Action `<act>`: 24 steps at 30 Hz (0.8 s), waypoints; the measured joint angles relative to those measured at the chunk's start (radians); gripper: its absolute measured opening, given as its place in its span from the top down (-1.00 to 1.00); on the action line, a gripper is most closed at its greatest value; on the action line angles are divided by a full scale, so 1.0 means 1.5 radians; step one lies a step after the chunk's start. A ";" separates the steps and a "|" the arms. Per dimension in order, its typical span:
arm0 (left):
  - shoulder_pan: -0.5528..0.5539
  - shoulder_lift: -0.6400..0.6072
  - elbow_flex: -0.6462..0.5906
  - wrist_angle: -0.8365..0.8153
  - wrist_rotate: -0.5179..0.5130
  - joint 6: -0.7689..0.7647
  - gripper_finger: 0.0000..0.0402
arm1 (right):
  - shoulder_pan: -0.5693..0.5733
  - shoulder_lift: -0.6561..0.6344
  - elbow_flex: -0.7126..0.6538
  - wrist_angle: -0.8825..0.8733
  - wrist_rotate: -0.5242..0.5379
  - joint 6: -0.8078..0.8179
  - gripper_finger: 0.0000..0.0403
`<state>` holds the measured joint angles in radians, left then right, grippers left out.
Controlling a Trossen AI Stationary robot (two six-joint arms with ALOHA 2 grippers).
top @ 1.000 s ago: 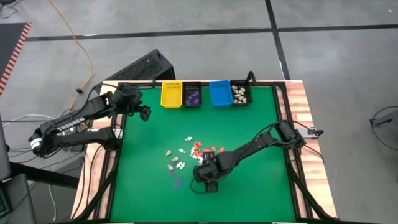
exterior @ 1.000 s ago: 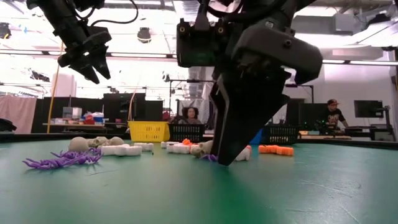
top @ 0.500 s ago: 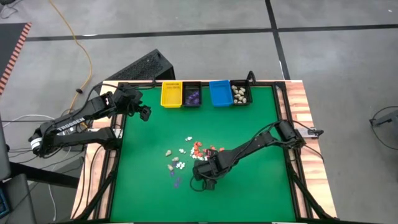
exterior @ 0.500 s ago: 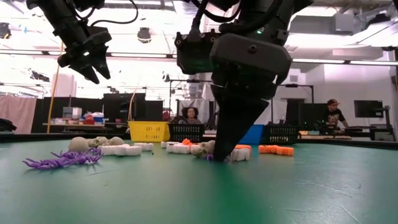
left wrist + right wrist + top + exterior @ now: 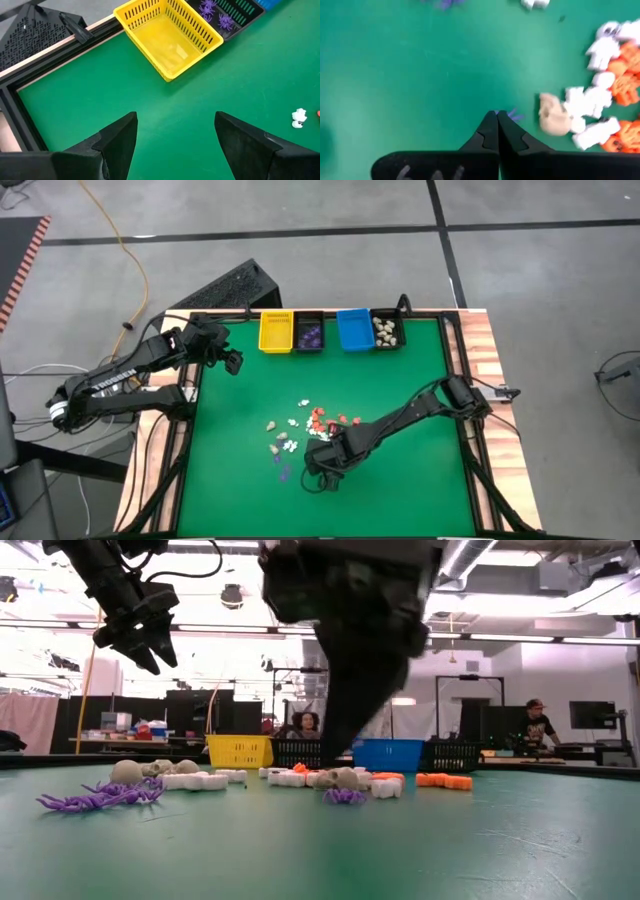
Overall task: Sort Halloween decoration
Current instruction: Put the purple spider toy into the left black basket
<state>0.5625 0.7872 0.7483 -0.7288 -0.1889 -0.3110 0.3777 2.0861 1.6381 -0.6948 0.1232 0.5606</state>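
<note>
From above, the right gripper [image 5: 318, 470] hangs over the green felt table [image 5: 400, 490], beside scattered tiny white, orange and purple Halloween figurines [image 5: 305, 425]. Its wrist view shows fingers pressed together, a purple spider piece [image 5: 512, 115] peeking past the tips, apparently not held. Better to spread, straddle it, then pinch. The left gripper [image 5: 175, 135] waits spread wide near the yellow plastic bin [image 5: 167, 37].

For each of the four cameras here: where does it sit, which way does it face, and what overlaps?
High: overhead, straight down; both arms, green table.
Low: table height, level across; right gripper above the pieces.
Left wrist: past open fingers to the yellow bin.
Right wrist: down past shut fingers at the pieces.
Shared: yellow bin in high, low and left wrist views.
</note>
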 joint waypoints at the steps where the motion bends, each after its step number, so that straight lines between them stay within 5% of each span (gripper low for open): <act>1: 0.000 0.000 0.000 0.000 0.000 0.000 -0.28 | -0.002 0.000 0.010 -0.004 0.001 0.000 0.93; 7: 0.000 0.000 0.000 0.000 0.001 0.000 -0.28 | -0.020 -0.001 0.047 -0.032 -0.003 -0.005 0.89; 18: 0.000 0.000 0.000 0.000 0.001 0.025 -0.28 | -0.020 -0.001 0.047 -0.060 -0.051 0.024 -0.12; 24: 0.000 0.000 0.000 0.000 0.001 0.024 -0.28 | -0.003 -0.001 0.009 -0.038 -0.048 0.024 -0.25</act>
<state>0.5625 0.7872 0.7483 -0.7284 -0.1875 -0.2745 0.3736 2.0840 1.6509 -0.7520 0.0511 0.5958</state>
